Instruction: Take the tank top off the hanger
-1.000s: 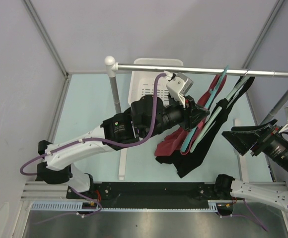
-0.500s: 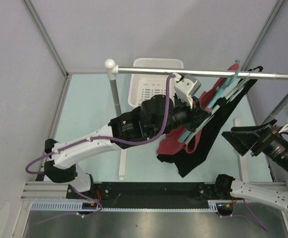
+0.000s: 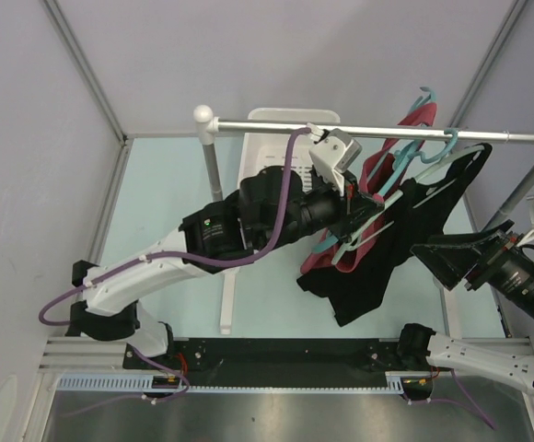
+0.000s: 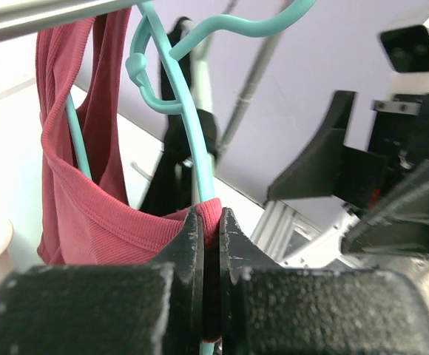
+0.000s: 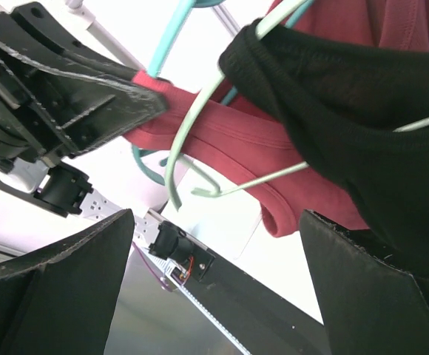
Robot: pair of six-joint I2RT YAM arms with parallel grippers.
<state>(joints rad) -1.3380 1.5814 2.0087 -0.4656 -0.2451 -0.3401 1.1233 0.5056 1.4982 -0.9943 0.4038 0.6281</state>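
A red tank top hangs on a teal hanger whose hook is off the metal rail. My left gripper is shut on the red top's ribbed edge; in the left wrist view the fabric is pinched between the jaws beside the teal hanger wire. A black tank top hangs next to it on a pale green hanger. My right gripper is open and empty, beside the black top.
A white basket stands behind the rail. The rail's posts rise at the left and the far right. A black base strip runs along the near table edge.
The left gripper has closed on the red top. The teal hanger tilted and its hook came off the rail. The black top swung right. The right arm has not moved.
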